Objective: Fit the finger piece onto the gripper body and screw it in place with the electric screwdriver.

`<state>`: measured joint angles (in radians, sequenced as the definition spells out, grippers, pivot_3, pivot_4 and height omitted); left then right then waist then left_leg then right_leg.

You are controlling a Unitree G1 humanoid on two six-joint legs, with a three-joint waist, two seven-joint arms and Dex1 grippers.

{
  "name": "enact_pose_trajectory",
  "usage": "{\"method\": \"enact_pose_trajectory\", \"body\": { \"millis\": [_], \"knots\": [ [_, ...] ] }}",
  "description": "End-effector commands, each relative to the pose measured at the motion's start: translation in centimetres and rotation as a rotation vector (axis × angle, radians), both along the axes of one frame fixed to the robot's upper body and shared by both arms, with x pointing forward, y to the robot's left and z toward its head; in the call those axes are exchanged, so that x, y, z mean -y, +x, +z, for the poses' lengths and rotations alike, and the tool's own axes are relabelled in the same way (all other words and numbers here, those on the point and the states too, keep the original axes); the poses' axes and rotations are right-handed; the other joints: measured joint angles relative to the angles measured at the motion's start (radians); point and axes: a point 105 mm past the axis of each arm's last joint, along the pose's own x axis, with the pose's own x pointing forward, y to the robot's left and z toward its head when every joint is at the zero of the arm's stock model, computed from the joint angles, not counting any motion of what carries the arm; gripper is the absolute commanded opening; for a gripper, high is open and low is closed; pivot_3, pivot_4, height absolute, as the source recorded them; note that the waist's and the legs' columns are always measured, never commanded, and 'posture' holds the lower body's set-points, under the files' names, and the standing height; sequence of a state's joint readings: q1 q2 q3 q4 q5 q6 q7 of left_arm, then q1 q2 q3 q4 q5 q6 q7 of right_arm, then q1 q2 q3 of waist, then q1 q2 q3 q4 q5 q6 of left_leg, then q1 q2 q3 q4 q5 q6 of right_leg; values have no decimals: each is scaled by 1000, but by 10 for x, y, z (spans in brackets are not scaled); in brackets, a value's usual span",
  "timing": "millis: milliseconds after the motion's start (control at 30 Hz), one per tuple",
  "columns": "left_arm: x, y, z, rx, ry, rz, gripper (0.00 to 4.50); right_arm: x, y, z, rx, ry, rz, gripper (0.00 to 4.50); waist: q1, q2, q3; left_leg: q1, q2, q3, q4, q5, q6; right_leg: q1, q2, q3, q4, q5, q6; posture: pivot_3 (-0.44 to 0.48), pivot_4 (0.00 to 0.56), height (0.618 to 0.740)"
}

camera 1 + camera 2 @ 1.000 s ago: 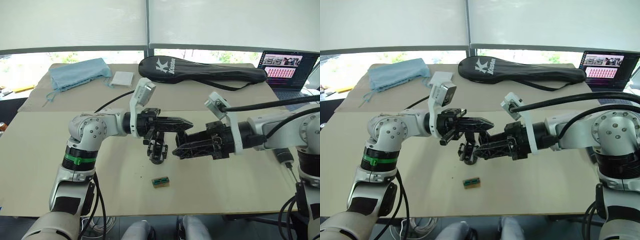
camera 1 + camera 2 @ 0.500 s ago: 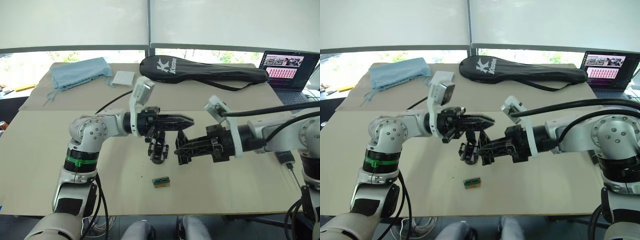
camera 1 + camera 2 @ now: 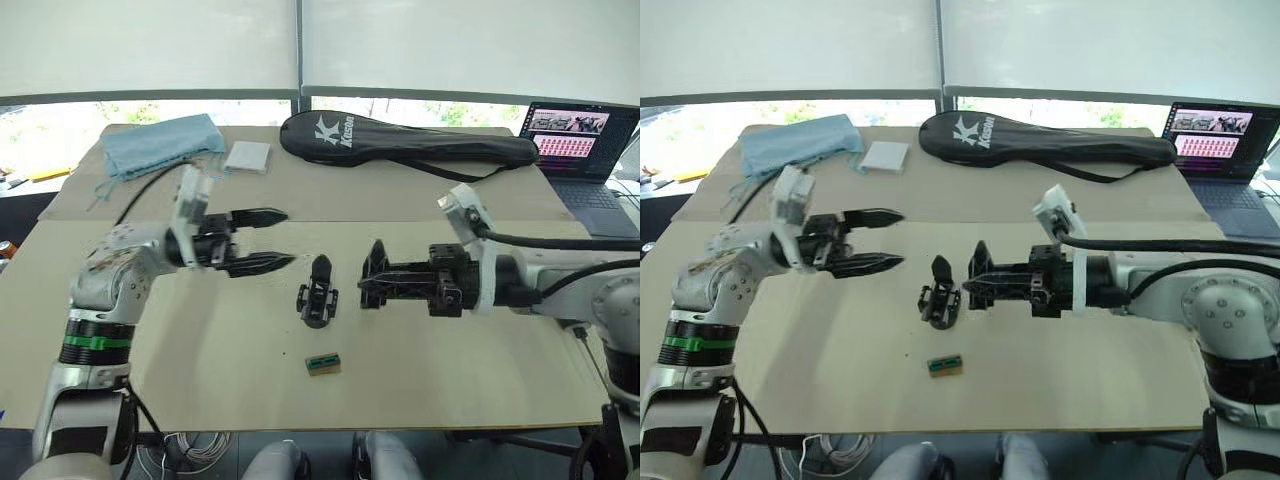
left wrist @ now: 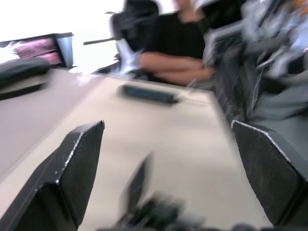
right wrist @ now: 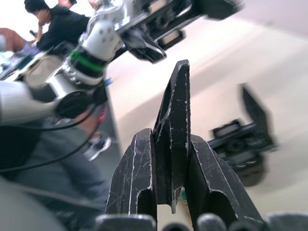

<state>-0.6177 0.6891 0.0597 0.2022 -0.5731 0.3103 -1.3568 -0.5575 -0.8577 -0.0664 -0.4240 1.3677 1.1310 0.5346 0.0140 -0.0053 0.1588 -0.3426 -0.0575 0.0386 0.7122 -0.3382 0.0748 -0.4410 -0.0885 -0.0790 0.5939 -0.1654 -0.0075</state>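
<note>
The gripper body (image 3: 318, 295) stands on the table with its one black finger pointing up, and no gripper touches it. Just to its right, my right gripper (image 3: 366, 290) is shut on the finger piece (image 3: 374, 260), a black wedge standing upright with its tip up. In the right wrist view the finger piece (image 5: 174, 120) sits clamped between both fingers, with the gripper body (image 5: 245, 139) beyond. My left gripper (image 3: 287, 238) hangs open to the left of the gripper body, holding nothing. The electric screwdriver (image 4: 149, 93) lies flat on the table, far off in the left wrist view.
A tan-and-green block (image 3: 322, 363) lies near the front edge. A black racket bag (image 3: 400, 140), blue cloth (image 3: 160, 145) and white pad (image 3: 247, 156) sit at the back, a laptop (image 3: 580, 135) at back right. People (image 4: 178, 43) sit beyond the table.
My left gripper has opened and drawn back to the left, away from the gripper body. My right gripper has closed on the finger piece and pulled slightly right.
</note>
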Motion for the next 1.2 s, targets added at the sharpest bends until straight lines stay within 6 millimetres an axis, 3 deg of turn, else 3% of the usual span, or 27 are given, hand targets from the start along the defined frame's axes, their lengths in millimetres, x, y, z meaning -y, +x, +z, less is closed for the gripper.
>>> {"method": "enact_pose_trajectory", "body": {
  "millis": [33, 167, 333, 700, 1200],
  "knots": [
    [-16, -2, -15, 62, 103, 0, 4500, 3, -2, 17, 176, 57, 9, 395, 1, -1, 0, -1, 0, 0, 0, 0, 0, -1, 0, 0, 0, 0, 0, 0, 150, 740],
    [-25, -8, -51, 22, 198, -18, 4500, 9, 3, 13, 361, 15, 35, 395, -1, -1, 0, -3, 0, -1, 0, 0, 0, -2, 0, -2, 0, 0, 0, 0, 150, 740],
    [-12, -8, -86, -61, 229, -34, 4500, 12, 6, 5, 592, -84, 167, 395, 1, -1, 1, -3, 0, -1, 1, 0, 1, -1, -1, -2, 0, 0, 1, 0, 150, 740],
    [36, -2, -107, -44, 184, -78, 4500, 2, 5, -3, 635, -40, 250, 395, -1, -2, 1, -4, 0, -2, 2, 0, 2, -2, -1, -2, 1, 1, 0, 0, 150, 740],
    [76, 8, -122, 27, 226, -129, 4500, -3, -1, -8, 603, -11, 260, 395, 1, -2, 1, -5, 0, -3, 3, -1, 4, -3, -2, -2, 1, 1, 0, 0, 150, 740]
  ]
}}
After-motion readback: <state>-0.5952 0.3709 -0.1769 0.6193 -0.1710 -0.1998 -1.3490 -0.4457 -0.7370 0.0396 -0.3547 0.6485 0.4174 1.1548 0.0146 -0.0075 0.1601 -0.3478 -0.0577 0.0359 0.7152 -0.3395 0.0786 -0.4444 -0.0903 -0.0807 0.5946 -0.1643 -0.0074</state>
